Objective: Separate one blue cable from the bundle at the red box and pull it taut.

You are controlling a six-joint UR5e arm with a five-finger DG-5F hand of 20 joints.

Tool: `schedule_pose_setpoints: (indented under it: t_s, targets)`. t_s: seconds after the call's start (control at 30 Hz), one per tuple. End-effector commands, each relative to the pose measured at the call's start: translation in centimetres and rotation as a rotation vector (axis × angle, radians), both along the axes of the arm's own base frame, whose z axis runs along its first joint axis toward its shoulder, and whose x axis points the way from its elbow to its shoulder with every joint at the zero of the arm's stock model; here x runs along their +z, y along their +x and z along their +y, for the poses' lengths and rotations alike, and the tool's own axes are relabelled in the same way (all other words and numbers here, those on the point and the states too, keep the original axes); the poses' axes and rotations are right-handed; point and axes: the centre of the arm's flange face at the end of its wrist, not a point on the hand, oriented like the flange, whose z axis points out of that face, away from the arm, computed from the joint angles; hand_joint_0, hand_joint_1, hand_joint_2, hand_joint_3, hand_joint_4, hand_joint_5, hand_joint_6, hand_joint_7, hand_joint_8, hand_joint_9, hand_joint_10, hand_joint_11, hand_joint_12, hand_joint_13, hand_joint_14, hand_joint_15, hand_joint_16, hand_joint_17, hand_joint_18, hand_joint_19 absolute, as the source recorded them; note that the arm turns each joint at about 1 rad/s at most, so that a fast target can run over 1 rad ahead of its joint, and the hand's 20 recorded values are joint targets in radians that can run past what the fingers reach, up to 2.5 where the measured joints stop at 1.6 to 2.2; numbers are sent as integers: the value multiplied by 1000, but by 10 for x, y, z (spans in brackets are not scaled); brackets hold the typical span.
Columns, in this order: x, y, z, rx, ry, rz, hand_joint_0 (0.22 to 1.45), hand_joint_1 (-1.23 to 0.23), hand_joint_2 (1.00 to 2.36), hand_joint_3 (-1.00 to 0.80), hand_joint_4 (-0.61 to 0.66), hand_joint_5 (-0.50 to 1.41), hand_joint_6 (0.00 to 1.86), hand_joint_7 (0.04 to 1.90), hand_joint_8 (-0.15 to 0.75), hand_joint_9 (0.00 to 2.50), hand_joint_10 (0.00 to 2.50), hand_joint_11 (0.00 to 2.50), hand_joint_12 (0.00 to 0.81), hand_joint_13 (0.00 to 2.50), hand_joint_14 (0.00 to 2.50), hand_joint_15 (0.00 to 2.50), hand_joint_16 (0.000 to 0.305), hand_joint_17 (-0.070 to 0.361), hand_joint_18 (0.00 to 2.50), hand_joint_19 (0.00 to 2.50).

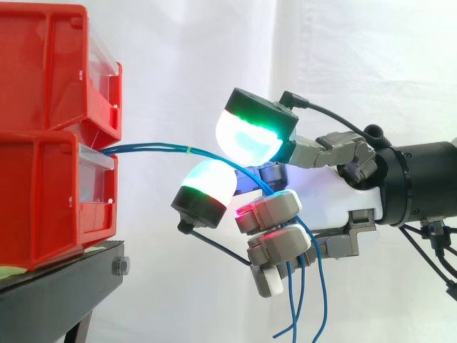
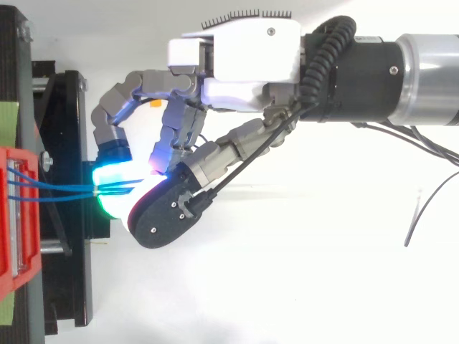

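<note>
Blue cables (image 1: 150,148) first: where do they sit against the hand (image 1: 335,191)?
— They run as a close bundle from beyond the fingertips straight into its grasp. They pass between the two big glowing pads (image 1: 250,136), go on behind the curled fingers in front of the palm, and hang loose below the hand in several strands.

How far closed is it?
— Well curled. From above, the pads meet round the blue cables (image 2: 68,188) just to the wrist side of where a small yellow-green tie (image 2: 95,190) binds them, so the bundle is held. Whether one strand is parted from the others inside the grasp, I cannot tell.

And the far end of the bundle?
— It comes out at the front of the lower red bin (image 1: 50,207), under the upper red bin (image 1: 50,71), both well past the fingertips, away from the wrist. The bins stand on a black stand (image 1: 64,286), lower than the hand.

Is the stretch between bin and hand straight?
— Nearly. It is a shallow arc, level at the tie (image 1: 187,150), then bending down into the fingers. The pads glow green, cyan and white, and a red glow shows on the fingers nearer the palm.
</note>
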Motion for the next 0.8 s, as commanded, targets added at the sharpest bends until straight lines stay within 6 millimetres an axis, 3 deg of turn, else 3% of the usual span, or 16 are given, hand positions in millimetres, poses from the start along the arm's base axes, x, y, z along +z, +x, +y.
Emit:
schedule_pose_setpoints:
  t_s: [0.0, 0.5, 0.77]
  targets:
    - [0, 0, 0, 0, -1, 1, 527, -709, 1000, -500, 72, -172, 822, 1048, 308, 1217, 15, 1454, 344, 1138, 20, 1256, 42, 95, 819, 826]
    - [0, 0, 0, 3, 0, 3, 585, -612, 1000, -500, 69, -156, 798, 1093, 291, 1239, 16, 1450, 317, 1124, 21, 1258, 37, 83, 783, 838]
    - [-1, -1, 0, 4, 1, 4, 608, -654, 1012, -337, 49, -155, 806, 1111, 289, 1234, 17, 1456, 313, 1119, 21, 1272, 36, 81, 773, 835]
